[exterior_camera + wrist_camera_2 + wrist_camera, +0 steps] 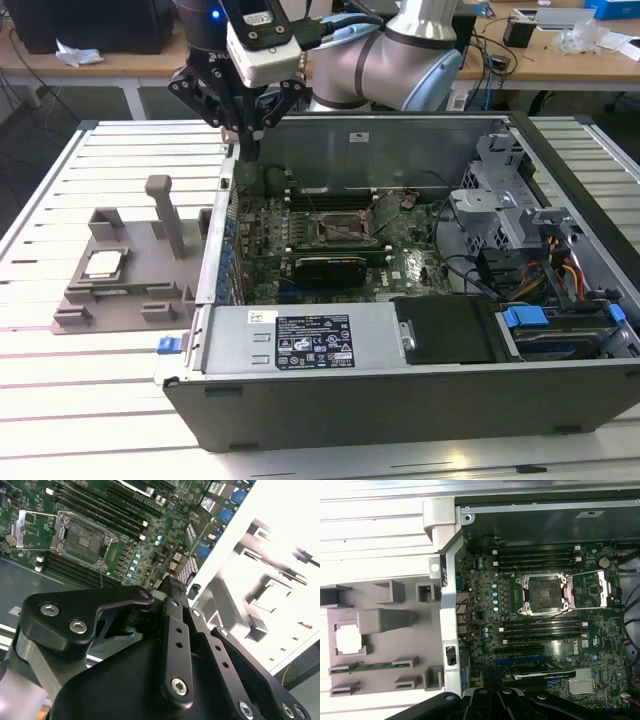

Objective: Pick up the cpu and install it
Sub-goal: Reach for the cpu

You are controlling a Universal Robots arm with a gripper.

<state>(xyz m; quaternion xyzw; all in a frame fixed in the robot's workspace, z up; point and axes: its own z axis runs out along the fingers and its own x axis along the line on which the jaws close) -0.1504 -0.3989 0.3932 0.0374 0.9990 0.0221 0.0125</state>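
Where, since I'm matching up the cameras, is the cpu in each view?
Exterior view: the cpu lies in the grey tray, on the exterior view's left.
Second wrist view: cpu in the tray recess.
First wrist view: cpu in the tray recess.
Shared landmark: the motherboard socket.

Support surface, exterior view. A pale slatted metal table carries two items resting directly on its slats. A grey plastic tray lies toward the exterior view's left. An opened computer case lies on its side just beside the tray, toward the exterior view's right.
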